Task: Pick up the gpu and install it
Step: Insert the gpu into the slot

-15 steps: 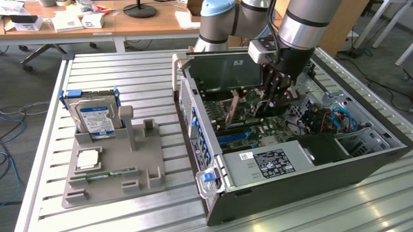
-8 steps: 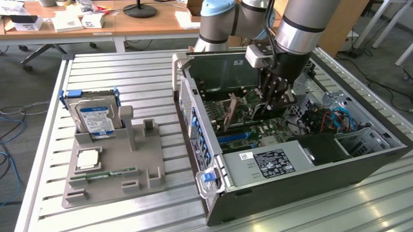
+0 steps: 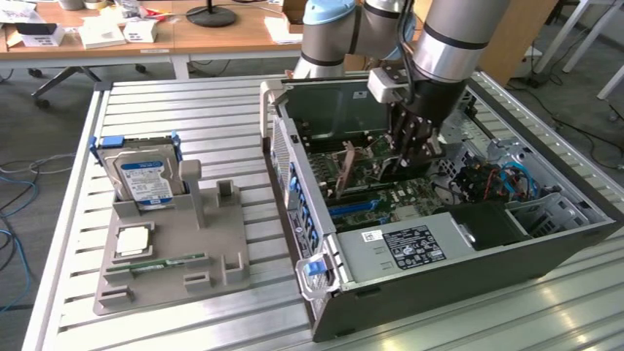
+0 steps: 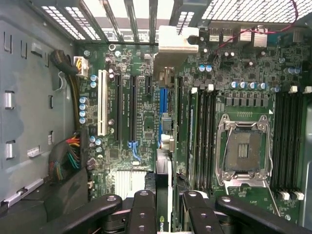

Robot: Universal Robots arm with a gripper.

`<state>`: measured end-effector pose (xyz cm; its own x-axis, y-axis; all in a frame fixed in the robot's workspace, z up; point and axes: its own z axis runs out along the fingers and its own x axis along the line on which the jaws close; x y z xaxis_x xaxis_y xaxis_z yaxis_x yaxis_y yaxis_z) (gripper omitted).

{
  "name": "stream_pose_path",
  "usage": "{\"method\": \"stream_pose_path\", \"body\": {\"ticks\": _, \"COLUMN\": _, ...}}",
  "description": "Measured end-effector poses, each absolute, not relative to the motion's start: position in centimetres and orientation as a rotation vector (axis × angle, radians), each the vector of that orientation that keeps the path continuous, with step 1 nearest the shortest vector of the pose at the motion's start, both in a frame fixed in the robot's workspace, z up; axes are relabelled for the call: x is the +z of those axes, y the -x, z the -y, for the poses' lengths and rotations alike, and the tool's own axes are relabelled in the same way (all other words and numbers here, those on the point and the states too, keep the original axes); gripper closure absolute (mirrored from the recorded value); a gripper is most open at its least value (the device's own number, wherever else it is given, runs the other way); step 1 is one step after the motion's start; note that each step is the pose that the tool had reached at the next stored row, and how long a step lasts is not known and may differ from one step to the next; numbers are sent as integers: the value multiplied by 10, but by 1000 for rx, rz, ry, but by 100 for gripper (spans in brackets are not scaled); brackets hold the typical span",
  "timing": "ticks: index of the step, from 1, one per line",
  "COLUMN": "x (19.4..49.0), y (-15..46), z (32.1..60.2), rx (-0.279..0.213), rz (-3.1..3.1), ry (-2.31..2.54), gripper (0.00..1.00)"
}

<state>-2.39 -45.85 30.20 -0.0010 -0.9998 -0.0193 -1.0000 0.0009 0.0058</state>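
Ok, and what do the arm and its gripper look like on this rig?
The arm is made of silvery-grey tubular segments with pale blue joint covers. A pale grey box sits at the wrist. The gripper is black, its fingers built from chunky linked bars with round pivot pins.

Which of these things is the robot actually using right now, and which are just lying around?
In use: gripper, holding the gpu at the motherboard inside the computer case.
Lying about: hard drive, RAM stick and square silvery chip on the grey stand.
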Motion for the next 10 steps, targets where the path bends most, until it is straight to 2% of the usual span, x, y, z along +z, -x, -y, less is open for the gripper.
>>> {"method": "stream_pose_path", "body": {"ticks": 10, "x": 302, "y": 34, "z": 458, "rx": 28, "rz": -2216, "ry": 2214, "gripper": 74}}
